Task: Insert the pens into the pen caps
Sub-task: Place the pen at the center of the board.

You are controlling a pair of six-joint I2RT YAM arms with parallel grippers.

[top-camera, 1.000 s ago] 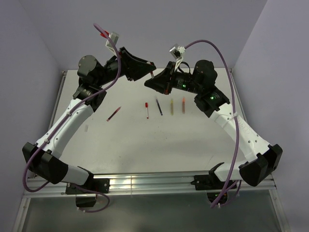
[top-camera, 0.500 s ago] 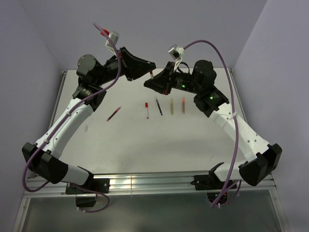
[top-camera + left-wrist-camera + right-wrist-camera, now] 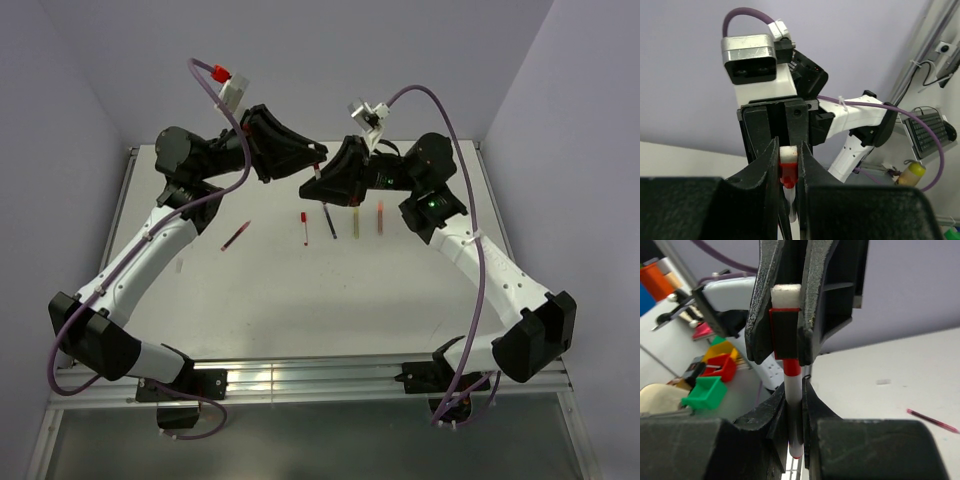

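Red plastic shows between the left fingers (image 3: pixel 766 167): a cap (image 3: pixel 788 174), pinched tight in the air above the bench (image 3: pixel 300 300). The right fingers (image 3: pixel 776 412) clamp a white pen (image 3: pixel 792 385), its other end held in the left fingers. To hand it over well, I judge the left fingers should hold firm while the right ones let go, with no sideways bend. On the bench lie five more: a dark red pen (image 3: pixel 236 236), a red-ended pen (image 3: pixel 303 228), a black pen (image 3: pixel 329 222), an olive-yellow pen (image 3: pixel 355 220) and an orange pen (image 3: pixel 380 216). That makes six pens. One cap is plain; any loose ones are too small to tell.
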